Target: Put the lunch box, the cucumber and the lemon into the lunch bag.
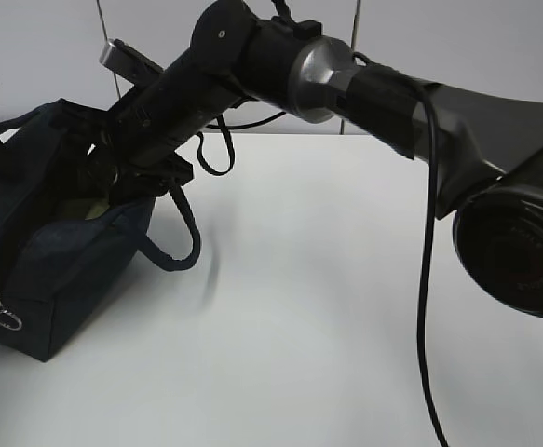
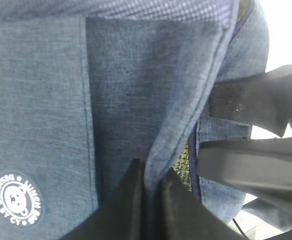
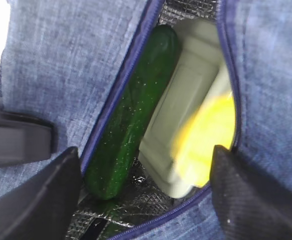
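In the exterior view we see the dark navy fabric lunch bag (image 1: 47, 279) standing at the left of the white table (image 1: 327, 317), its metal ring zipper pull (image 1: 6, 320) hanging at the near corner and one loop handle (image 1: 183, 237) drooping beside it; the black right arm reaches across from the right and its gripper (image 1: 131, 182) dips into the open top, the jaws hidden by fabric. In the left wrist view we look onto the bag's denim-like side with its small white round logo (image 2: 17, 198); the left gripper (image 2: 151, 192) has its black fingers (image 2: 128, 200) pressed together, pinching a fold of the bag's edge. In the right wrist view we peer into the bag's open mouth: the glossy dark-green cucumber (image 3: 133, 112) lies beside the lunch box with its sage-green lid (image 3: 186, 100), and the yellow lemon (image 3: 208, 137), blurred, sits on the lid's near end. The right gripper (image 3: 140, 200) has its jaws spread wide, holding nothing.
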`<action>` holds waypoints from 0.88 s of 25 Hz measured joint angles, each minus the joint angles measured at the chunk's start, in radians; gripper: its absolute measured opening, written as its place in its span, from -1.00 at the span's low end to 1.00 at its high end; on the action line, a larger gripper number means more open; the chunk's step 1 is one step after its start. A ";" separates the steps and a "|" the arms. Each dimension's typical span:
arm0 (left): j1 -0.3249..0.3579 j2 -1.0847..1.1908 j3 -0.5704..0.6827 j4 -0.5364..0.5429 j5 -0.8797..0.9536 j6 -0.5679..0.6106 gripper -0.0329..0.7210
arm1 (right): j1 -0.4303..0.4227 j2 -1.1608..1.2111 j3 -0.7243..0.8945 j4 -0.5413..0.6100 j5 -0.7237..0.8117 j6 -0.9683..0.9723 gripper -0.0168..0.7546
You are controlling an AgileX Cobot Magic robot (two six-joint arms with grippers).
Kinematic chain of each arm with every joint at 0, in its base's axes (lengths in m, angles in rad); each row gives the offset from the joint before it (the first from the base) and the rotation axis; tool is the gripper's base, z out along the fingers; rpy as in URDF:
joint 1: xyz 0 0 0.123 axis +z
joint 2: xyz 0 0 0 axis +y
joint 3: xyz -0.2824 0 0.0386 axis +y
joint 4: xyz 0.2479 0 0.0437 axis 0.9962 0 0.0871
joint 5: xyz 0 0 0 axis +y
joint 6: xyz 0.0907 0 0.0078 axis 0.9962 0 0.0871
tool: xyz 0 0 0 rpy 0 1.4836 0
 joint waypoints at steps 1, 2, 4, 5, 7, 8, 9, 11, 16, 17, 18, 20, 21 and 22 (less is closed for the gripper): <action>0.000 0.000 0.000 0.000 0.000 0.000 -0.89 | 0.000 0.000 0.000 0.005 0.000 0.000 0.59; 0.000 0.000 0.000 0.000 0.000 0.000 -0.89 | 0.000 0.000 0.000 0.010 0.002 0.000 0.56; 0.000 0.000 0.000 0.000 0.000 0.000 -0.89 | 0.000 0.000 0.000 0.014 0.020 -0.004 0.49; 0.000 0.000 0.000 0.000 0.000 0.000 -0.89 | 0.000 0.000 0.000 0.014 0.028 -0.012 0.44; 0.000 0.000 0.000 0.000 0.000 0.001 -0.89 | -0.006 0.001 0.000 0.014 0.045 -0.023 0.36; 0.000 0.000 0.000 0.000 0.000 0.001 -0.89 | -0.013 0.001 0.000 0.014 0.056 -0.025 0.33; 0.000 0.000 0.000 0.002 0.000 0.001 -0.89 | -0.018 0.001 0.000 0.014 0.072 -0.025 0.30; 0.000 0.000 0.000 0.006 0.000 0.002 -0.89 | -0.035 0.001 0.000 0.021 0.107 -0.025 0.25; 0.000 0.000 0.000 0.022 0.000 0.002 -0.89 | -0.055 -0.009 -0.039 0.016 0.168 -0.025 0.22; 0.000 0.000 0.000 0.025 0.000 0.002 -0.89 | -0.055 -0.016 -0.054 0.011 0.178 -0.025 0.22; 0.000 0.000 0.000 0.030 0.000 0.002 -0.89 | -0.055 -0.024 -0.070 -0.002 0.191 -0.024 0.22; 0.000 0.000 0.000 0.034 0.000 0.002 -0.89 | -0.055 -0.041 -0.096 -0.036 0.227 0.000 0.22; 0.000 0.000 0.000 0.036 0.000 0.002 -0.89 | -0.055 -0.046 -0.108 -0.062 0.248 0.017 0.22; 0.000 0.000 0.000 0.036 0.000 0.002 -0.89 | -0.055 -0.048 -0.119 -0.088 0.256 0.037 0.22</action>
